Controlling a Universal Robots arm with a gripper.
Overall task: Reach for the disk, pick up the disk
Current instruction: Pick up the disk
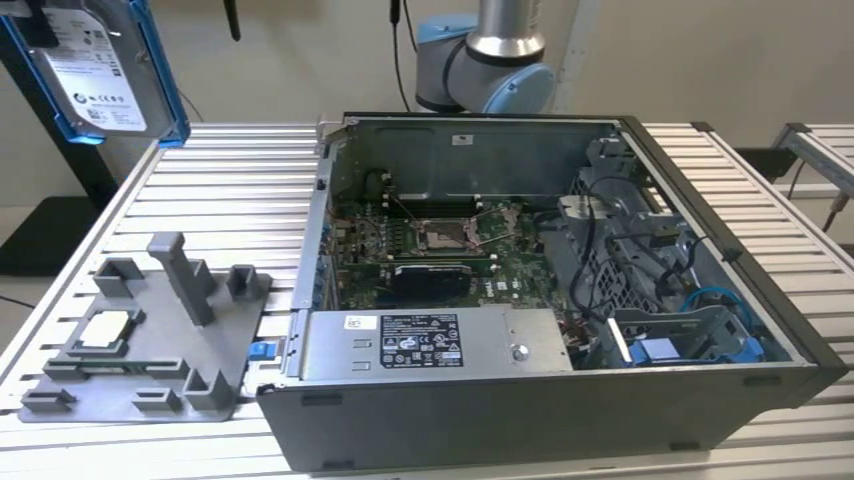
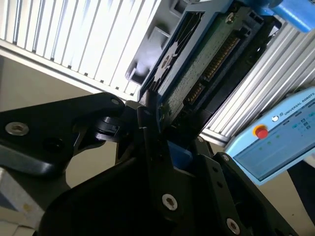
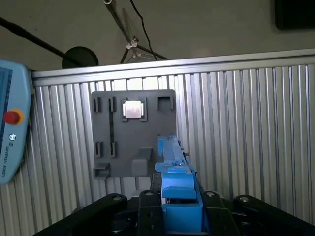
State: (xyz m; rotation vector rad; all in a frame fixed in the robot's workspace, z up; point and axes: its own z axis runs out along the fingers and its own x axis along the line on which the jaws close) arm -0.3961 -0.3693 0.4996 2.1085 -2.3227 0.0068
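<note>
Over the table's (image 1: 227,190) corner at the exterior view's far left, the silver-grey rectangular hard drive with bright blue plastic rails, the disk (image 1: 100,70), hung clear in the air with its white label showing. The black hand (image 3: 179,196) was clamped on it. Its fingers (image 2: 145,128) pinched one end, and most of the body stuck out beyond them. That was the worry: with such an overhang on smooth plastic, it could pivot or slip. Below, in the first wrist view, lay the grey moulded fixture tray (image 3: 133,142) holding a small square silver chip (image 3: 134,109), so a drop would likely land there. Further right, the open dark-grey computer case (image 1: 534,420) sat well apart.
</note>
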